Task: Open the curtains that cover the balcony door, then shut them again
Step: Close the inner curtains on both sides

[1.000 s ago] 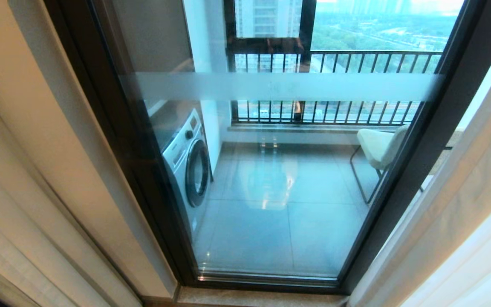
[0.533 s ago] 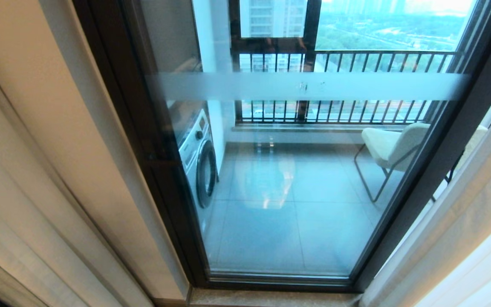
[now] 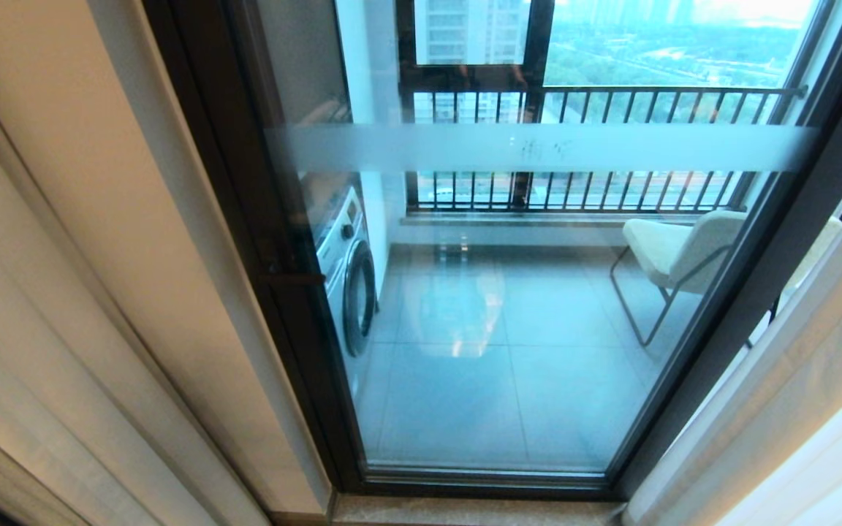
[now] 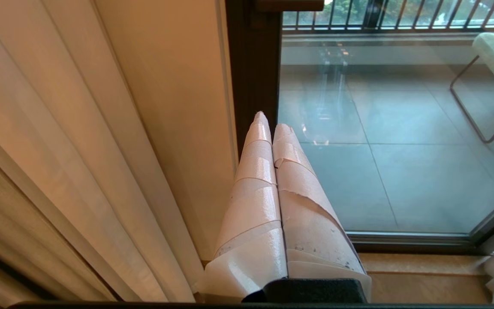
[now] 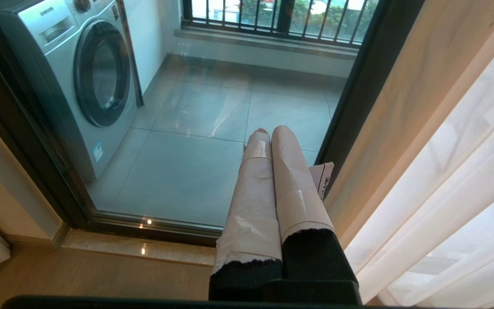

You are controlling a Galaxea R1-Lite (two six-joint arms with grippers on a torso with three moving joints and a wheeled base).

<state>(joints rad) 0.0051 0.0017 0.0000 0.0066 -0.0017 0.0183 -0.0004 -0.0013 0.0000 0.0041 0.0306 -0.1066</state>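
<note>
The balcony door (image 3: 509, 351) fills the middle of the head view: a glass pane in a dark frame (image 3: 757, 277), crossed by a frosted band (image 3: 538, 147). The curtains hang drawn aside, one cream panel on the left (image 3: 99, 256) and a sheer white one with a beige hem on the right (image 3: 816, 380). Neither arm shows in the head view. My left gripper (image 4: 271, 121) is shut and empty, low beside the left curtain folds (image 4: 79, 150) and pointing at the door frame. My right gripper (image 5: 270, 130) is shut and empty, next to the right sheer curtain (image 5: 444, 171).
Behind the glass stand a washing machine (image 3: 348, 277) on the left, a pale chair (image 3: 677, 248) on the right and a black-barred railing (image 3: 611, 98). A stone threshold (image 3: 465, 511) runs below the door, with wooden floor (image 5: 101, 274) before it.
The whole head picture has shifted to the right, so the camera has moved. Less of the right curtain shows, more of the left. The curtains themselves hang as before.
</note>
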